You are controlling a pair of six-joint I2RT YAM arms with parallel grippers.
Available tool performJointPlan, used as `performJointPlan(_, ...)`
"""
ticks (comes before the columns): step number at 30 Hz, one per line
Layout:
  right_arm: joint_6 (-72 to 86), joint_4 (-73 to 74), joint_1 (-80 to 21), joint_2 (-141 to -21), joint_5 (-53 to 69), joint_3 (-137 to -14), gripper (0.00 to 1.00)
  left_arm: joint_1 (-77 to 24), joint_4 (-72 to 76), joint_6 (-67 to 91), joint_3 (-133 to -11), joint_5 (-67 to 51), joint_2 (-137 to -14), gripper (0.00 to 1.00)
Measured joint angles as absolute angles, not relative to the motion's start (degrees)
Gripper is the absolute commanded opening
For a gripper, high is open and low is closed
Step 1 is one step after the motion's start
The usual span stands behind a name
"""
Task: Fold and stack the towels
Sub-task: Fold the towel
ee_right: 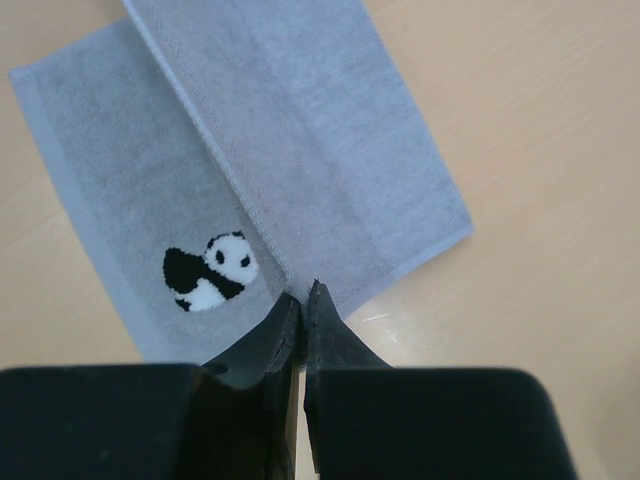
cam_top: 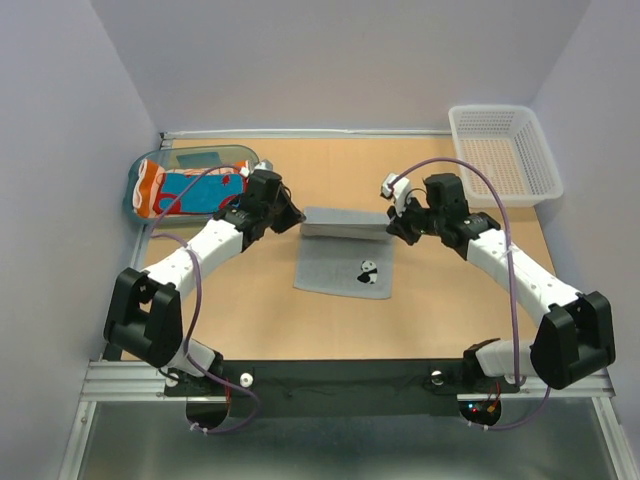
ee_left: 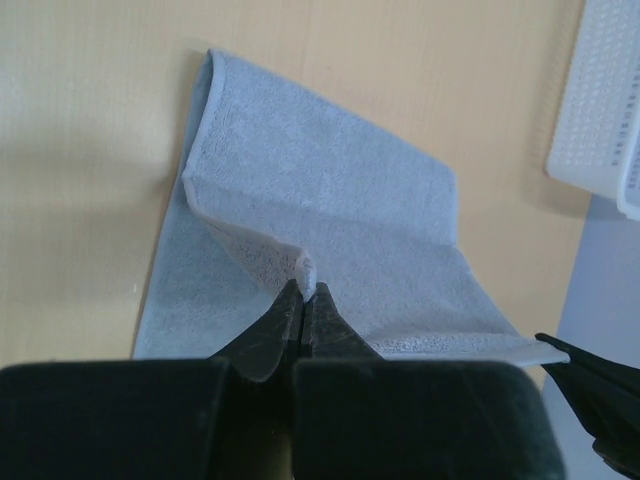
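A light grey towel with a panda print (cam_top: 345, 262) lies mid-table, its far strip lifted off the wood and stretched between both grippers. My left gripper (cam_top: 296, 215) is shut on the strip's left corner; in the left wrist view the closed tips (ee_left: 305, 290) pinch a nub of the grey towel (ee_left: 330, 210). The right gripper (cam_top: 393, 228) is shut on the right corner; its tips (ee_right: 303, 295) clamp the hemmed edge, the panda (ee_right: 210, 270) just to their left. An orange, red and teal-blue towel (cam_top: 185, 190) lies spread in the tray at the back left.
The translucent teal tray (cam_top: 215, 157) sits at the back left, close behind the left arm. A white mesh basket (cam_top: 505, 150) stands at the back right corner and also shows at the right of the left wrist view, basket (ee_left: 610, 110). Purple walls enclose the table.
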State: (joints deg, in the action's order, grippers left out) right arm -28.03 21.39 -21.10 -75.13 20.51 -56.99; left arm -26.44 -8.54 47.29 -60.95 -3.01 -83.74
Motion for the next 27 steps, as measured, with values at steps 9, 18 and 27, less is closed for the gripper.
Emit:
performJointPlan(9, -28.0, 23.1, -21.1, -75.6, 22.2, -52.2, 0.02, -28.3, -6.1, 49.6, -52.9, -4.6, -83.3, 0.01)
performJointPlan(18, -28.5, 24.5, -21.9, -76.9, 22.2, -49.7, 0.14, -29.9, -5.0, 50.4, -49.3, -4.5, -83.3, 0.24)
performJointPlan(27, -30.3, 32.6, -22.7, -77.4, 18.9, -49.6, 0.54, -29.9, -8.6, 50.9, -41.0, 0.0, -76.4, 0.46)
